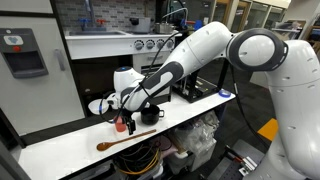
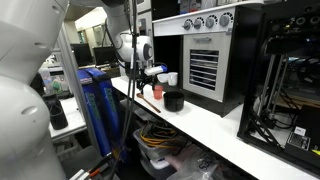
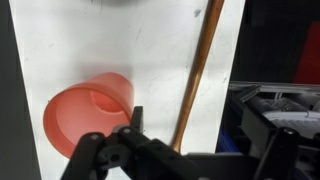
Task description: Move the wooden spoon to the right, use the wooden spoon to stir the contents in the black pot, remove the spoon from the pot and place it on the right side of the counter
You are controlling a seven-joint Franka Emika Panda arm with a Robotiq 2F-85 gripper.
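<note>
Wide open & empty, tool [image 1: 128, 110] hovers over wooden spoon [image 3: 200, 70], lying flat on surface [image 3: 150, 50] ctr-right of wrist view, nr red cup [image 3: 90, 110]. Prob light, stiff, smooth: grab mid-handle.

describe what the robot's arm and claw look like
The arm is made of bulky, rounded, glossy white segments with dark bands at the joints. The claw is black, built from angular jointed links, and is fixed to a white wrist piece.
</note>
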